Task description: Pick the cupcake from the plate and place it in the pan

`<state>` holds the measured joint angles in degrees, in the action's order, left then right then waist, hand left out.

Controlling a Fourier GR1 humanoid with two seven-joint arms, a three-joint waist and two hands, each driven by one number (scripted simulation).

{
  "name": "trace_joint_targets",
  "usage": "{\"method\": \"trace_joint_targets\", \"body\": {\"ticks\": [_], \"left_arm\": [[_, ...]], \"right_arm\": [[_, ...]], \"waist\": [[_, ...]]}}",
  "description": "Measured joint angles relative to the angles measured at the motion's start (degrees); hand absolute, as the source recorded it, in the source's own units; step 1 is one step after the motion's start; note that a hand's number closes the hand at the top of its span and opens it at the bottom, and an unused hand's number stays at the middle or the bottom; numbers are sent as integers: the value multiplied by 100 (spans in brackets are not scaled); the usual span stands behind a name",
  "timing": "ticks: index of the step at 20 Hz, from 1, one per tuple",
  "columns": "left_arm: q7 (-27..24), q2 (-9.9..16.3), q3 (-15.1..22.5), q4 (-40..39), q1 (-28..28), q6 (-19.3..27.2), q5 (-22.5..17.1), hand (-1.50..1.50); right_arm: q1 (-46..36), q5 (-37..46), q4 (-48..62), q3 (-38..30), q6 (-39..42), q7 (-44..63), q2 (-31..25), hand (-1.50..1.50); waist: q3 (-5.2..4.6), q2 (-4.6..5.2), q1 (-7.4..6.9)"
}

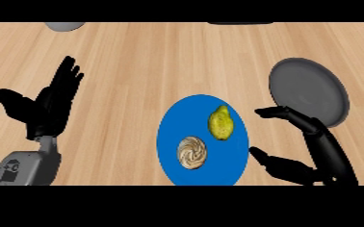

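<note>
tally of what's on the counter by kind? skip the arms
Plates: 1, blue plate
Pans: 1, grey pan
Cupcakes: 1, cupcake on the plate
Fruit: 1, yellow-green pear on the plate
Cut-off things at the far edge: 2, grey object, dark object
Total: 6

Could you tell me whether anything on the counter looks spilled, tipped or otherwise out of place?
Nothing stands out. The cupcake and a pear sit apart on the blue plate, and the grey pan lies to its right, with nothing spilled.
</note>
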<state>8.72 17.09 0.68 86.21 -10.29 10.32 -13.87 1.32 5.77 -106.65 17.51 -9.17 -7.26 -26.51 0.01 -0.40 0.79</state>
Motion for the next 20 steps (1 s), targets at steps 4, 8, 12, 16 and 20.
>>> {"method": "trace_joint_targets", "body": {"ticks": [4,8,12,16,20], "left_arm": [[238,38,26,366,155,-24,-15,0],[301,20,-2,403,133,-80,6,0],[321,-91,115,530,205,-22,116,0],[399,-124,125,516,104,-19,143,0],[418,-151,112,509,65,6,201,0]], "right_arm": [[163,570,-424,38,172,136,-476,-150],[-174,887,-922,111,579,757,-666,-150],[-872,1329,-1002,442,1118,1653,-765,-150],[-1704,1791,-842,923,1721,2616,-636,-150],[-2355,1986,-581,1407,2431,3422,-336,-150]], "waist": [[-2,8,-40],[-4,23,-66],[-10,30,-134],[-14,39,-174],[-14,42,-175]]}}
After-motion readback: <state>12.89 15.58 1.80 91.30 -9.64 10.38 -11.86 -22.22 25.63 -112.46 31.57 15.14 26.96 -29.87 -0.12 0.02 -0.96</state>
